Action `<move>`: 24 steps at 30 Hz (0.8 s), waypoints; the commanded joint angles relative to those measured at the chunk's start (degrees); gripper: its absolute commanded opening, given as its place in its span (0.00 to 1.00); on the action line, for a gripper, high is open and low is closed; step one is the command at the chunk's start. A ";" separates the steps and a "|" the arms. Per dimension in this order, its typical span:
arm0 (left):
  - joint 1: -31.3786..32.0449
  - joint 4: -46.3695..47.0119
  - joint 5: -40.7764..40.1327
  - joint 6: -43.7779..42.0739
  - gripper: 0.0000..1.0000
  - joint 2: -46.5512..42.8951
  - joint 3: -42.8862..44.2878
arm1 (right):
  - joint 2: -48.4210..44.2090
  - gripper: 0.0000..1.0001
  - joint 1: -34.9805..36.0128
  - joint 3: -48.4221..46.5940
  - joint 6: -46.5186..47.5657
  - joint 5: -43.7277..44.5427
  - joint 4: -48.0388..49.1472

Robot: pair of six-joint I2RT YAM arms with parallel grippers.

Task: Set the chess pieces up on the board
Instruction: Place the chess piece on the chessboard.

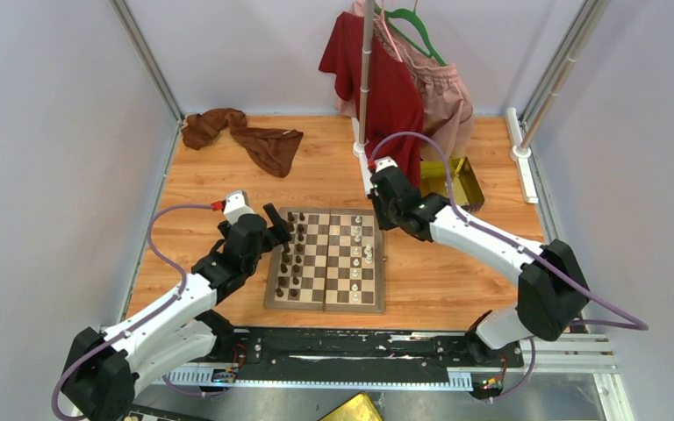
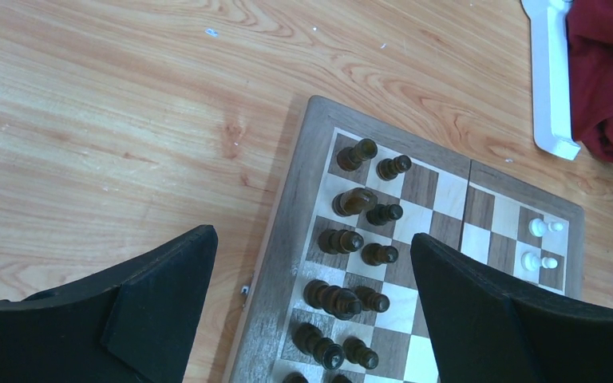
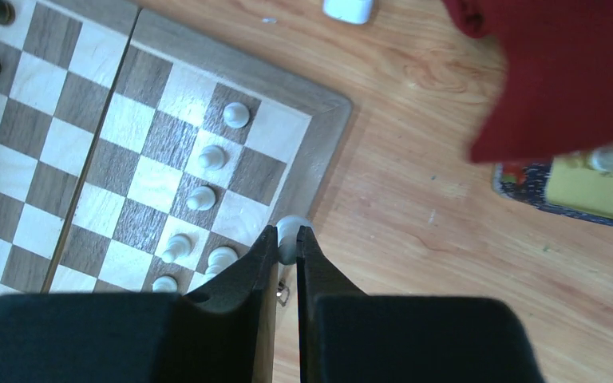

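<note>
The right tool [image 3: 287,243] pinched a white chess piece [image 3: 290,229] at its tips, over the edge of the board [image 3: 319,152]. The left tool [image 2: 311,243] gaped wide, dark pieces [image 2: 379,254] standing below between its fingers

I can't make out any readable text, label, brand, number or sign in any of my three views.
</note>
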State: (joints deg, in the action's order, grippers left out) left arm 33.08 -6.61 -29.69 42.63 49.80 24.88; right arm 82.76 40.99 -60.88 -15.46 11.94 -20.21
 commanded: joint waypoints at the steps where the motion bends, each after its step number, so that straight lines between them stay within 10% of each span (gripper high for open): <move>1: -0.34 -0.83 -0.52 0.47 1.00 -1.41 -0.31 | 2.55 0.00 2.87 -0.15 -1.04 0.16 -1.09; 24: -0.30 -0.64 -0.87 0.35 1.00 -1.71 -0.63 | 11.12 0.00 7.42 -3.25 -0.92 0.10 0.07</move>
State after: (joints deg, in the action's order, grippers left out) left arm 33.08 -7.49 -29.71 42.65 48.51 24.73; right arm 93.19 47.48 -62.28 -15.70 11.94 -20.14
